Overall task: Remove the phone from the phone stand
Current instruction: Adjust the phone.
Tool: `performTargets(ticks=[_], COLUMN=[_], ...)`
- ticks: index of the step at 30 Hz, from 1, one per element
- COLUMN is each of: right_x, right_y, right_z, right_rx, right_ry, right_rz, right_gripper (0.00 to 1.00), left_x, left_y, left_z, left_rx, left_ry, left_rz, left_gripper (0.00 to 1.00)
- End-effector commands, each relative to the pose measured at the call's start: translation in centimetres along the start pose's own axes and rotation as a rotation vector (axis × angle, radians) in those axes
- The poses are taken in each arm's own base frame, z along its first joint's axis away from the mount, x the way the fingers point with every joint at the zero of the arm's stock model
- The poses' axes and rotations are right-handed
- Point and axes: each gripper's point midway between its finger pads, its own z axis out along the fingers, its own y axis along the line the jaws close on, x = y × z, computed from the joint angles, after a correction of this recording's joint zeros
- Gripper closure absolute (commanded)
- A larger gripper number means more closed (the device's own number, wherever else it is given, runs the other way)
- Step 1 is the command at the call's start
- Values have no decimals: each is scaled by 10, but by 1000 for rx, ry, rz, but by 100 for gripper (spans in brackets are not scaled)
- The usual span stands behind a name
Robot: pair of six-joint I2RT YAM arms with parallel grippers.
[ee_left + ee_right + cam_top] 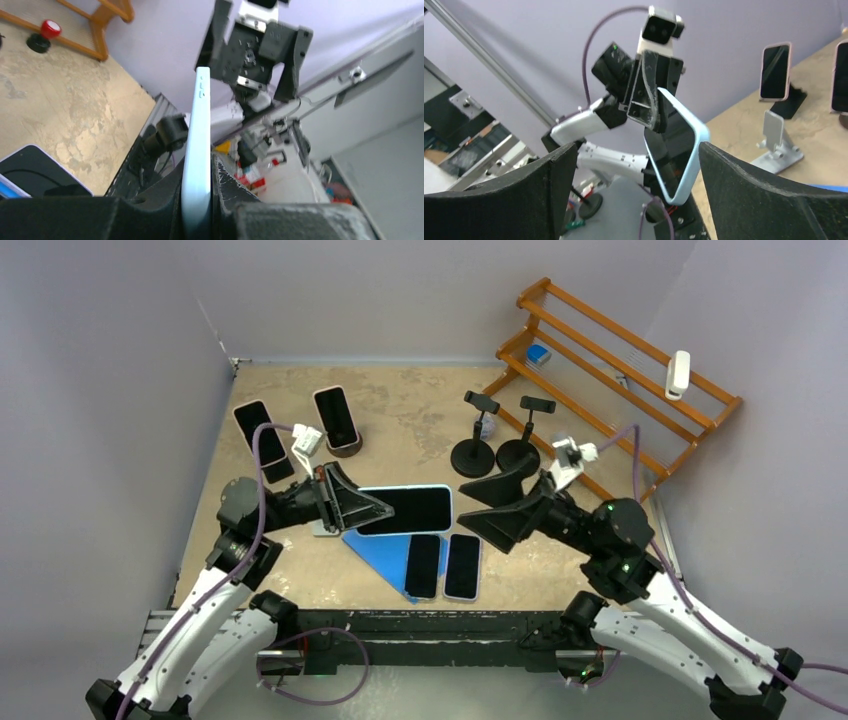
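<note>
My left gripper (352, 505) is shut on one short end of a light-blue phone (405, 508). It holds the phone out level over the table, screen up. In the left wrist view the phone's edge (197, 150) stands pinched between my fingers (197, 200). The silver phone stand (323, 529) sits on the table just under the left gripper, and it stands bare in the right wrist view (776, 145). My right gripper (505, 505) is open and empty, facing the phone's free end (679, 150), which shows between its jaws (636, 150) without touching them.
Two phones (262, 435) (336, 417) lean on stands at the back left. Two black clamp holders (480, 430) (527, 430) stand at the back centre. A blue mat (375, 550) holds one flat phone, and another lies beside it on the table. A wooden rack (610, 370) stands at the back right.
</note>
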Motion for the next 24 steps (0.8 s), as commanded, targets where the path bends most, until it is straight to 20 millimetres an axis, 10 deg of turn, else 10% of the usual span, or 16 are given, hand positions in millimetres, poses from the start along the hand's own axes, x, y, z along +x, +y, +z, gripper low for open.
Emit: performTargets(ticks=[1, 13, 24], right_x=[-38, -15, -19], right_y=[12, -9, -22], right_z=[-19, 3, 56], right_rx=[-38, -184, -182], right_ry=[-257, -333, -406], right_rz=[-32, 145, 310], right_gripper=[10, 18, 20], left_x=[-39, -89, -93], left_y=[-1, 1, 0], left_z=[-4, -12, -17], left_rx=[-9, 29, 11], left_ry=[-281, -571, -611], left_rz=[-67, -50, 43], left_gripper=[100, 100, 100])
